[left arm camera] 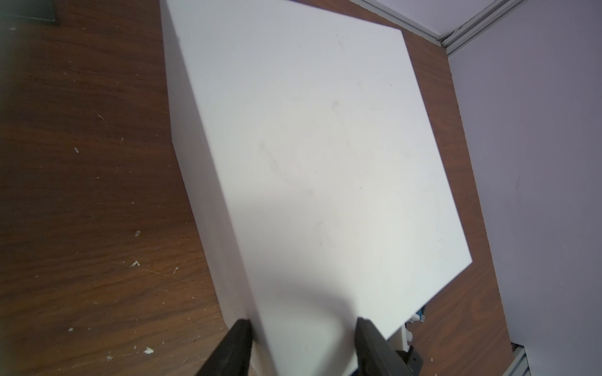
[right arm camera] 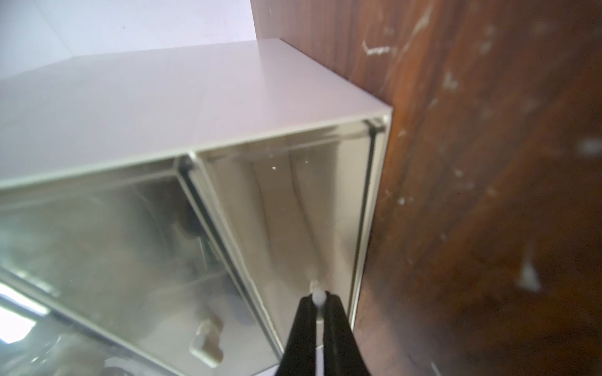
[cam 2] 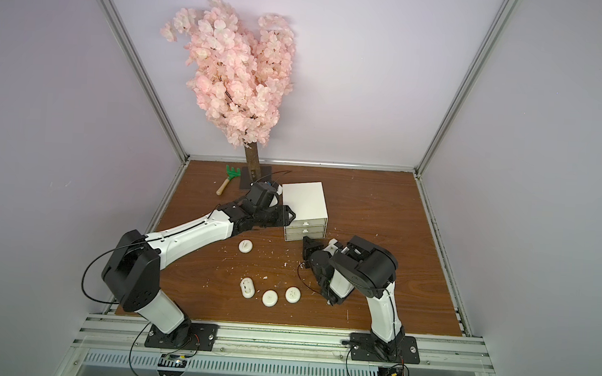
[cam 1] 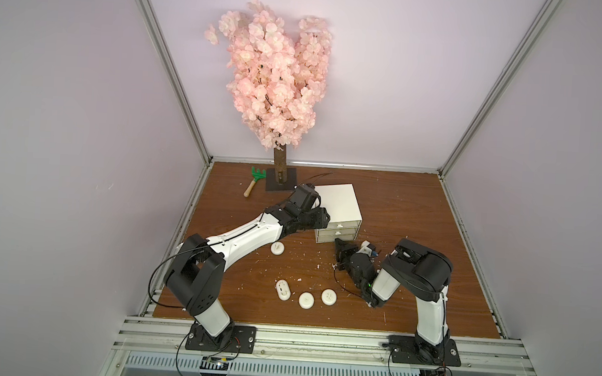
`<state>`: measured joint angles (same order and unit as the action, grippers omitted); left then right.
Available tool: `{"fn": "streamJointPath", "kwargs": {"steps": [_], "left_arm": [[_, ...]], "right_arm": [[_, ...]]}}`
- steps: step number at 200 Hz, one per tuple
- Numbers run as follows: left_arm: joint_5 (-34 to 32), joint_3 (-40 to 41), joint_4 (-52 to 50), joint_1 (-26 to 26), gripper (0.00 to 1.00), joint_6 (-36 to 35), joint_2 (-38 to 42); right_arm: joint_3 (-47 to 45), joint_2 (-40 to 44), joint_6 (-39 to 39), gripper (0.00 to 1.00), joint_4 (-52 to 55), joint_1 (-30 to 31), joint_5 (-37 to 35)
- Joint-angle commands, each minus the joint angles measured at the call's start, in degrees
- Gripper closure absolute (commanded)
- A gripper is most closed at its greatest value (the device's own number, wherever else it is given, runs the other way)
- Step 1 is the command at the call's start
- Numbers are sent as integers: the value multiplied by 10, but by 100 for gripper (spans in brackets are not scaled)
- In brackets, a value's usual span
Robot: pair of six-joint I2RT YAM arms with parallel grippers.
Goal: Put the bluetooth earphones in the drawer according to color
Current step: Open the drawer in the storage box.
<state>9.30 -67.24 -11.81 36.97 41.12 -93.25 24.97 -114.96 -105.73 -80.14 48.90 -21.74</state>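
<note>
We note the small white cube-shaped cabinet (cam 1: 338,202) with three shallow drawers standing toward the back of the brown wood-grain table (cam 1: 415,221), its fronts facing the arms. The right gripper (right arm camera: 317,298) is at the lowest drawer (right arm camera: 293,211), the one next to the tabletop. Its black fingers (right arm camera: 303,325) are clenched on that drawer's tiny white handle (right arm camera: 318,294), and in a top view it sits low at the cabinet's front (cam 1: 341,243). We cannot tell whether this drawer is pulled out at all. The middle drawer's handle (right arm camera: 208,341) is free. The left gripper (left arm camera: 299,325) is over the cabinet's top at its front left corner (cam 1: 321,217), with the jaws parted and nothing clamped. One finger (left arm camera: 239,345) lies along the side wall and the other is above the top panel. We cannot tell whether they press on it. Four white pebble-like earphone cases lie on the table in front of the cabinet, none in a drawer that we can see. One round case (cam 1: 278,248) is just beside the left forearm. Nearer the arm bases an oval case (cam 1: 282,290) and two round cases (cam 1: 306,300) (cam 1: 328,297) form a loose row. White crumbs (cam 1: 300,256) dot the wood. At the back stand a pink artificial blossom tree (cam 1: 274,80) and a green toy rake with a wooden handle (cam 1: 255,180).
</note>
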Motion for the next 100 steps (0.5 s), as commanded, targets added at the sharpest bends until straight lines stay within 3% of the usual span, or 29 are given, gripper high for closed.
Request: {"fn": "streamJointPath", "kwargs": {"steps": [1, 100], "left_arm": [[9, 23, -21, 21, 46, 6, -21], [-5, 22, -19, 21, 46, 9, -29]], "right_arm": [[-18, 5, -5, 100, 72, 19, 55], [-53, 43, 2, 100, 102, 34, 67]]}}
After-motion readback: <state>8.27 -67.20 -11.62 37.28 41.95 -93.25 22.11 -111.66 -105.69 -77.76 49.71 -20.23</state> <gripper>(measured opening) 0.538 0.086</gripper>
